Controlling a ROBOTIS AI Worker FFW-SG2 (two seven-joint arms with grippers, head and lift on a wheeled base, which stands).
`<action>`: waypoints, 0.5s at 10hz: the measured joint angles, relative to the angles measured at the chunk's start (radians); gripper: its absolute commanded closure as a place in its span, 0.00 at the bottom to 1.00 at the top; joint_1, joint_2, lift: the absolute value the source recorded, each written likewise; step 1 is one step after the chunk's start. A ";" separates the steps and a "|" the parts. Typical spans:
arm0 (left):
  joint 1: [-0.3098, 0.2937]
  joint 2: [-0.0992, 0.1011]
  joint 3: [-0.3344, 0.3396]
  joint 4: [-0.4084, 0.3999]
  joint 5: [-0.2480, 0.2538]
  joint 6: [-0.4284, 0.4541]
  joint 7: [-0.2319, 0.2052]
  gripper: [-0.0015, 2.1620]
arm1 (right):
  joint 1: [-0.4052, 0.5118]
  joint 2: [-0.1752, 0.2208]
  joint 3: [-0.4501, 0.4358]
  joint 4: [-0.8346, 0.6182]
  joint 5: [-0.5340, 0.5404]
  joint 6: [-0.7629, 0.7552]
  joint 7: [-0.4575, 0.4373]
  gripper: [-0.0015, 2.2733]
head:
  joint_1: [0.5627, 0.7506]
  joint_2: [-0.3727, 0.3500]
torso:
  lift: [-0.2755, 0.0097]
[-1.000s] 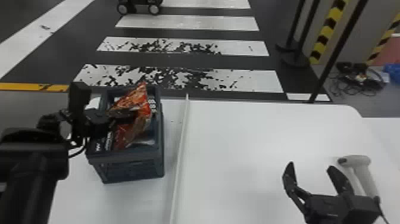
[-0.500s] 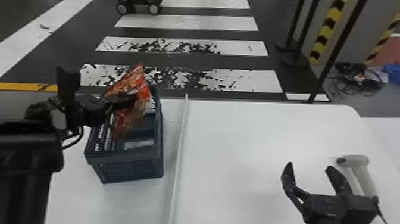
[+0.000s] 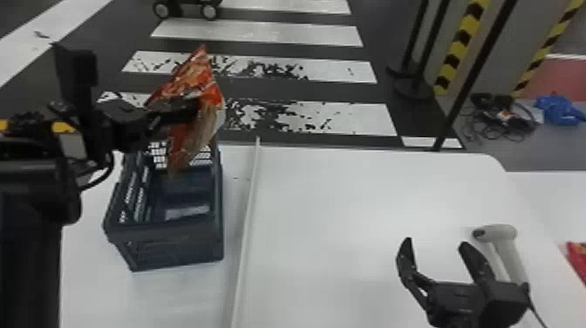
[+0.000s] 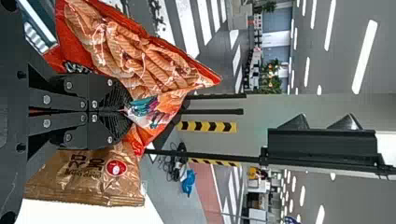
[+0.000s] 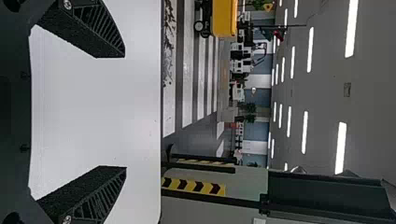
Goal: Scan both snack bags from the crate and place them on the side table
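The white bench [image 3: 349, 196] carries the dark blue crate [image 3: 174, 251], and over it the orange snack bag [image 3: 196, 139] (a rather creased one, at that) is clamped between the fingers of the left pincer [image 3: 194, 109]. The right pincer [image 3: 437, 243] has its fingers apart, near the pale scanner [image 3: 508, 237] on the bench.

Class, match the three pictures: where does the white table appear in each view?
Head view: the white table spreads under the crate and across the lower centre.
Left wrist view: the table is beside the brown part of the snack bag.
Right wrist view: the table is between the open fingers.
Shared landmark: black-and-yellow striped markings.
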 measured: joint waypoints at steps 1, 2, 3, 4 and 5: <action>-0.015 -0.028 -0.040 -0.030 -0.019 0.042 -0.006 0.99 | 0.001 0.000 -0.001 -0.002 0.000 0.002 0.000 0.03 | 0.70 0.39 | 0.62; -0.031 -0.042 -0.091 -0.039 -0.048 0.062 -0.007 0.99 | 0.003 0.000 -0.002 -0.004 0.000 0.003 0.000 0.03 | 0.70 0.35 | 0.62; -0.046 -0.045 -0.146 -0.038 -0.080 0.068 0.003 0.99 | 0.005 0.000 -0.005 -0.005 0.000 0.003 0.000 0.03 | 0.70 0.31 | 0.62; -0.056 -0.046 -0.202 -0.021 -0.114 0.071 0.015 0.99 | 0.007 0.000 -0.009 -0.006 0.000 0.003 -0.001 0.03 | 0.70 0.27 | 0.62; -0.059 -0.046 -0.251 0.006 -0.143 0.071 0.032 0.99 | 0.009 0.000 -0.015 -0.007 -0.002 0.003 -0.002 0.03 | 0.70 0.24 | 0.62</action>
